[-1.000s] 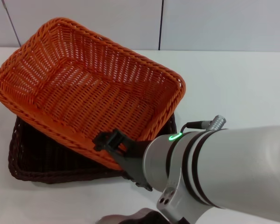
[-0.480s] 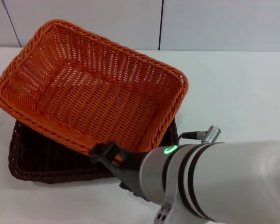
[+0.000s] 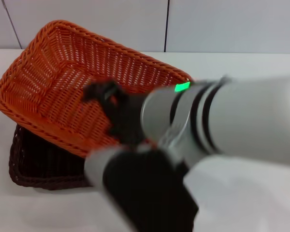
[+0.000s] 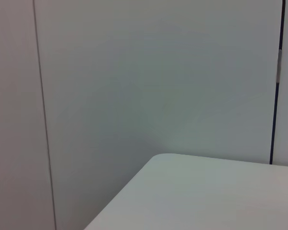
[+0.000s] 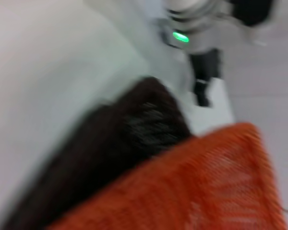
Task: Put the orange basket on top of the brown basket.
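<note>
The orange basket (image 3: 63, 82) lies tilted and askew on the brown basket (image 3: 38, 164), whose left and front sides stick out beneath it. My right gripper (image 3: 100, 92) is a motion-blurred black shape over the orange basket's inside, with the white arm (image 3: 222, 121) behind it. In the right wrist view the orange basket (image 5: 201, 187) overlaps the brown basket (image 5: 110, 143). Beyond them, far off, is another arm with a green light; its dark end is probably my left gripper (image 5: 201, 88).
The baskets stand on a white table (image 3: 261, 77) against a pale panelled wall. A dark blurred part of the right arm (image 3: 145, 193) covers the front middle. The left wrist view shows only the wall and a table corner (image 4: 206, 191).
My right arm has swung up and back from the orange basket's near rim to over its inside. The orange basket shifted slightly a second ago and has since stayed in place.
</note>
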You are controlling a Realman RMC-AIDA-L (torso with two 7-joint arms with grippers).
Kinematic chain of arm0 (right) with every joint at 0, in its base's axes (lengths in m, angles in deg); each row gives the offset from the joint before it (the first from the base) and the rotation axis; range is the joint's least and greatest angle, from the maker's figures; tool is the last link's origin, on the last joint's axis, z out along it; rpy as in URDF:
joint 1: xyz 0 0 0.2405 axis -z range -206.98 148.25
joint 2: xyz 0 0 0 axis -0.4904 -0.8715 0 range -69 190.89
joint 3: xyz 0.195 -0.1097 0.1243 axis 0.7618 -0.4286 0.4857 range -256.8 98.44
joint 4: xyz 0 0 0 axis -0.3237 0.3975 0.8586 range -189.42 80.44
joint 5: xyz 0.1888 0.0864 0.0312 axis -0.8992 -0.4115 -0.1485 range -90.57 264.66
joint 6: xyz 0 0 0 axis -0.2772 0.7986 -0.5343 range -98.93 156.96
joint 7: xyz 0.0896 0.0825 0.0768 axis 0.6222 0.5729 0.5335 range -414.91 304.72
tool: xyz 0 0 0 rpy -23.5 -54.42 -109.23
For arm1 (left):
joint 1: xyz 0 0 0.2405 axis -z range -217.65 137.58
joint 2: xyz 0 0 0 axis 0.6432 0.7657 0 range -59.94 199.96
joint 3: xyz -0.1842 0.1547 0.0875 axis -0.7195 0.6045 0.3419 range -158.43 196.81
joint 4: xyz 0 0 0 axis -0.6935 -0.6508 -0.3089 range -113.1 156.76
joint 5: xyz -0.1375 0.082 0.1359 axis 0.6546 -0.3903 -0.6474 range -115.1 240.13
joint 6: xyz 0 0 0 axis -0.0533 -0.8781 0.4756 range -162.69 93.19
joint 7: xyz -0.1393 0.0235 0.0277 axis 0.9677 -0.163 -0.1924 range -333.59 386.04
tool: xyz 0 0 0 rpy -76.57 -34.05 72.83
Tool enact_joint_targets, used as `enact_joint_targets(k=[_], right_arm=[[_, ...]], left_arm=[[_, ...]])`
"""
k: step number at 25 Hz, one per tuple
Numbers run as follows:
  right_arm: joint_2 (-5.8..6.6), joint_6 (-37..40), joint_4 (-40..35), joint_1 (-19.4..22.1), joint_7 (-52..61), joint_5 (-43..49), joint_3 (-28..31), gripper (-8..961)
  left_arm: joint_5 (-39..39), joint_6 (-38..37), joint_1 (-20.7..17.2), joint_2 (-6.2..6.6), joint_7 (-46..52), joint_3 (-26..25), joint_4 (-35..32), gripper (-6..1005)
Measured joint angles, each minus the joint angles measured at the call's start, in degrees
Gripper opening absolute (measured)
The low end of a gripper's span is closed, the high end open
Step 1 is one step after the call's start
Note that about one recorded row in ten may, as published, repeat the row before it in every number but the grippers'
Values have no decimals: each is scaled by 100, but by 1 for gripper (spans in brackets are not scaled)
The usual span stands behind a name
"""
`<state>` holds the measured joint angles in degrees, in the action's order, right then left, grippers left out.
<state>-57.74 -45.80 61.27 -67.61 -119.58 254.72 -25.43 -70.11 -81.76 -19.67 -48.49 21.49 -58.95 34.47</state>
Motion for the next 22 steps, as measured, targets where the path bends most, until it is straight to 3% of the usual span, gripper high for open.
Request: enact_joint_targets(k=[6,9,12,13,18,19,22], right_arm=[[-3,725,39,386,-261,0,1247,726],[-15,999,42,584,-281,-4,1571,726],[-43,1570,9,1053,-252,-14,1888,726],[-56,2082,-18,1422,-117,-26,1992,726],[-55,3619,18,2457,412,-37,2103,726],[-55,3619,18,2457,412,-37,2103,726],[-44,4847,-241,3005,862,-40,2128,726]], left_arm=[[-1,-3,-38,3,0,-3,45,818],[0,-34,-53,3,0,-15,44,818],[0,-63,-59,10,0,-18,46,818],[0,-63,-59,10,0,-18,46,818],[1,-70,-60,18,0,-85,52,818],[1,-70,-60,18,0,-85,52,818],[0,-165,-68,16,-1,-87,69,818]])
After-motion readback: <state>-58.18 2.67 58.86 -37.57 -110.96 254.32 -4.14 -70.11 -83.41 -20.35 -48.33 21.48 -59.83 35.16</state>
